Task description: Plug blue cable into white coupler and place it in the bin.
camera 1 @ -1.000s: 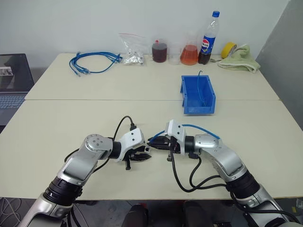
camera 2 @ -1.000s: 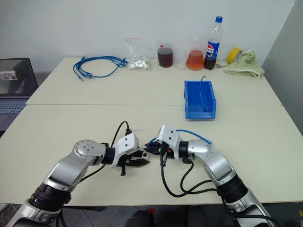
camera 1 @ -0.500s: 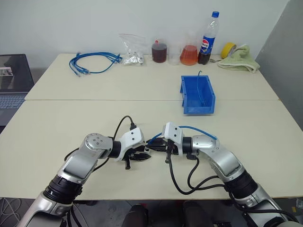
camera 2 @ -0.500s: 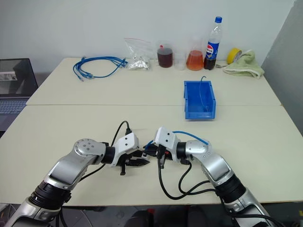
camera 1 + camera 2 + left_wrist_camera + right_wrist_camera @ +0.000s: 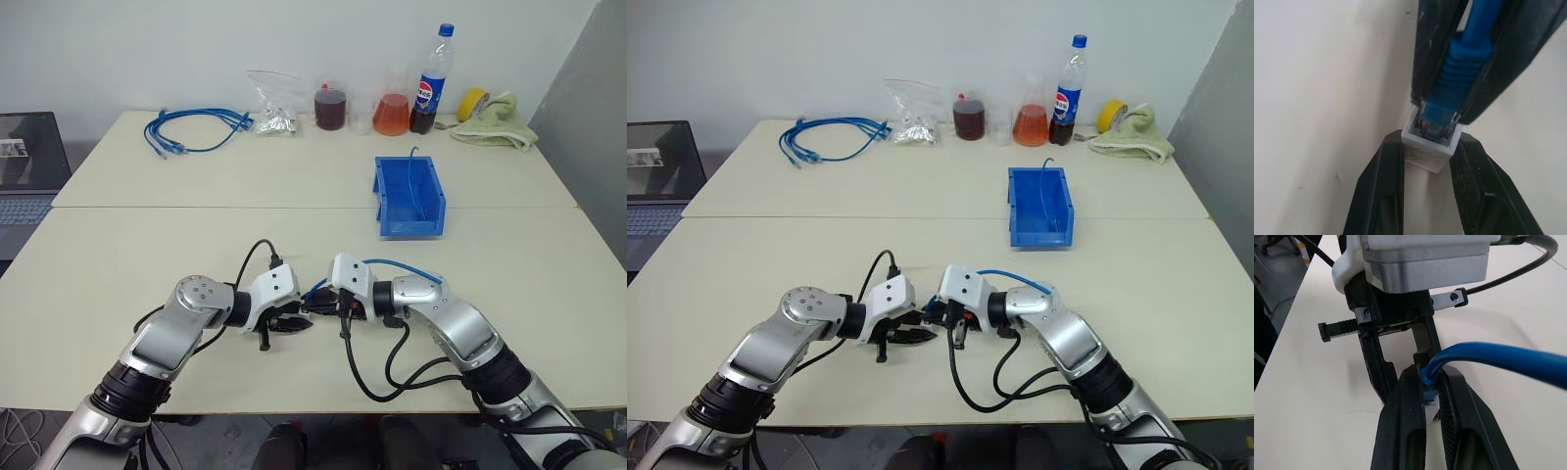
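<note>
My left gripper (image 5: 1428,152) is shut on the small white coupler (image 5: 1431,143), dark opening facing outward. My right gripper (image 5: 1443,108) meets it from the opposite side, shut on the plug end of the blue cable (image 5: 1458,66). The plug's clear tip sits in the mouth of the coupler; how deep it goes I cannot tell. In the head views both grippers (image 5: 294,323) (image 5: 319,305) meet just above the near table, and the cable (image 5: 407,265) arcs back over the right wrist. The blue bin (image 5: 409,198) stands farther back to the right.
A thin blue cable stands inside the bin. Along the far table edge lie a coiled bundle of blue cables (image 5: 191,128), a plastic bag (image 5: 274,108), flasks of liquid (image 5: 392,113), a cola bottle (image 5: 431,78), tape and a cloth (image 5: 495,119). A laptop (image 5: 27,166) sits at the left.
My right gripper has turned and edged slightly left, closing the small gap between the plug and the coupler. The left gripper has stayed still.
</note>
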Available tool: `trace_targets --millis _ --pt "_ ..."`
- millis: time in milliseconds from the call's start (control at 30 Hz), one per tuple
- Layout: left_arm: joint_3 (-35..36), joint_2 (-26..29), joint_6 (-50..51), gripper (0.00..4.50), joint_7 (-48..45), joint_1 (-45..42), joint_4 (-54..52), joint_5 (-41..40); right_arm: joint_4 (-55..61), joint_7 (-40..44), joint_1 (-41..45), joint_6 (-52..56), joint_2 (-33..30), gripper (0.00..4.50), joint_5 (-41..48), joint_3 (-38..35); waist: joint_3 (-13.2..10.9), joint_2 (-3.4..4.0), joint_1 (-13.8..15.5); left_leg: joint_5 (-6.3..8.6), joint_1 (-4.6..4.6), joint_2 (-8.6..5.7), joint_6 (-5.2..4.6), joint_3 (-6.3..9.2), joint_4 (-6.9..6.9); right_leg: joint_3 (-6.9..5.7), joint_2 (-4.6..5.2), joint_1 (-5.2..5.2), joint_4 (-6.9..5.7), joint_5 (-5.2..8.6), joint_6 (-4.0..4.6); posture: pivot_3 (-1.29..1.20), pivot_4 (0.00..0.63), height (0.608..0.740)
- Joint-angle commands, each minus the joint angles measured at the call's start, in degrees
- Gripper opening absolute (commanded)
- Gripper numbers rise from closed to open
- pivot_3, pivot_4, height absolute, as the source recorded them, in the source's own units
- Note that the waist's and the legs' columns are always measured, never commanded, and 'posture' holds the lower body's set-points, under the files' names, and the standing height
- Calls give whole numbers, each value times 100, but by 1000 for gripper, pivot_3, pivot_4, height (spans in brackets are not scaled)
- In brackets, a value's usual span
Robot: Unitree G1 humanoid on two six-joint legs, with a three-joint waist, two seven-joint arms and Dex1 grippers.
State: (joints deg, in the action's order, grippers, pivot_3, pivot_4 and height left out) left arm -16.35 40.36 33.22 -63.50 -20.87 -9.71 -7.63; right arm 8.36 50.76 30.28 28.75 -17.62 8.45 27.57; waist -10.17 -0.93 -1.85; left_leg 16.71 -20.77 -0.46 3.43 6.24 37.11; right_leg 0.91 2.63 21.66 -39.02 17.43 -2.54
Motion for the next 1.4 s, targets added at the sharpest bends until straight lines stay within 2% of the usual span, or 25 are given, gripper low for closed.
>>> trace_targets --millis 33,233,667,900,1100,1133,1400 --pt "-210 23 70 980 2 74 80 64 -104 56 54 105 171 108 2 194 7 2 -2 0 1 1 0 0 0 -1 -1 0 0 0 0 0 150 740" --pt "-210 23 75 980 25 98 52 51 -291 206 -40 22 202 108 -15 238 30 17 -7 0 6 4 0 0 -1 0 -6 -2 -2 -2 3 0 150 740" --pt "-156 53 142 971 69 214 -44 -17 -902 385 -183 -1011 225 107 -626 726 84 38 -27 1 35 7 -2 -3 -8 5 -14 -25 2 -1 3 0 150 740" --pt "-64 82 -1 953 129 314 -24 -26 -916 460 -168 -915 313 107 -465 515 94 38 -54 1 45 11 -2 -1 -11 9 -20 -31 2 -1 5 0 150 740" --pt "430 201 -541 953 214 602 227 -148 -803 372 -86 -793 314 107 -141 -84 92 39 -85 2 42 14 -2 2 -12 11 -22 -26 2 -1 5 0 150 740" --pt "472 205 -615 1652 221 639 257 -165 -778 376 -78 -765 300 107 -87 -152 91 39 -88 2 41 15 -2 5 -13 11 -22 -25 2 -1 6 0 150 740" --pt "628 100 -675 3167 245 763 378 -421 -627 351 -51 -595 286 107 132 -346 89 41 -93 1 32 14 -2 6 -12 7 -22 -19 2 -1 7 0 150 740"
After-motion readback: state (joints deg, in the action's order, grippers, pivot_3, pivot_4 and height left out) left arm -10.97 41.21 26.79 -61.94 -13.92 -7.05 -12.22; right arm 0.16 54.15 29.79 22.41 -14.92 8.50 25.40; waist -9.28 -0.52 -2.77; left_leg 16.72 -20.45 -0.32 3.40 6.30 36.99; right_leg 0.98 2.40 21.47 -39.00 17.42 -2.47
